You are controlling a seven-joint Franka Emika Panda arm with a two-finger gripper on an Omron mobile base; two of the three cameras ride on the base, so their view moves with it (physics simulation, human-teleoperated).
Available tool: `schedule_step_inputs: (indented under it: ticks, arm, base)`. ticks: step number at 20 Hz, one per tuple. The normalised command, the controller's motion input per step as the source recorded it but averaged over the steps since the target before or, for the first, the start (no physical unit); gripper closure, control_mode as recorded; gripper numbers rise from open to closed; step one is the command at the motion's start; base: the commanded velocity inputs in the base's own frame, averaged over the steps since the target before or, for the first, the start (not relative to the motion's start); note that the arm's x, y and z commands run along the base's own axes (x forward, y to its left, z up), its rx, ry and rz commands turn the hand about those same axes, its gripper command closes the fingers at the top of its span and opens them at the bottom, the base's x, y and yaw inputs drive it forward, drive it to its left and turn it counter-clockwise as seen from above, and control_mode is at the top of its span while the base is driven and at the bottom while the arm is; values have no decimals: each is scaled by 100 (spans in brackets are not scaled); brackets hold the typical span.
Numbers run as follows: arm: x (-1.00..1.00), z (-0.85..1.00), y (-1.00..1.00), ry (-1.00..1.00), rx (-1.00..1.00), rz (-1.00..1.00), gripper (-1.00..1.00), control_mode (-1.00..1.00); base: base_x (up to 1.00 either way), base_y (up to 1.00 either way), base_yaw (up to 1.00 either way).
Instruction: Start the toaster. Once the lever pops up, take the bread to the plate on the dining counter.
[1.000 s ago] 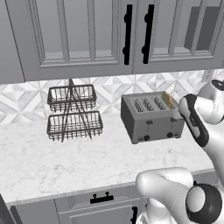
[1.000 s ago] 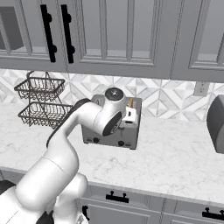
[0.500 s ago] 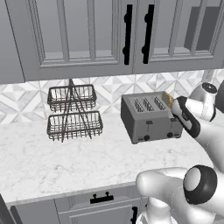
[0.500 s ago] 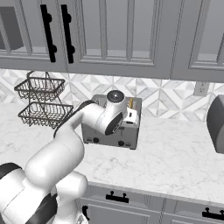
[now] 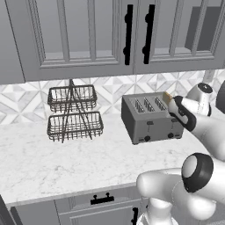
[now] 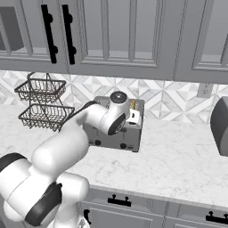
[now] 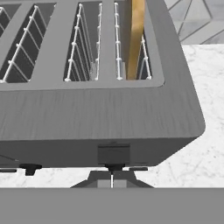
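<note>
Upright, the bread stands edge-up in the toaster's end slot.

Grey cabinets above marble counter

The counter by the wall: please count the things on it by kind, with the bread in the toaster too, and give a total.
Toaster: 1
Bread slice, standing in the toaster's end slot: 1
Two-tier wire basket rack: 1
Dark grey appliance at the picture's edge, kind unclear: 1
Total: 4
</note>
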Motion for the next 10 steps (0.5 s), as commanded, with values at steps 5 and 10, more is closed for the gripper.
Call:
schedule_step_inputs:
  ticks: [5, 10]
  arm:
    - [2, -14, 0, 0, 1, 0, 100, -100]
    - [19, -4, 0, 0, 3, 0, 100, -100]
  base:
    - [0, 0, 0]
    - [0, 0, 0]
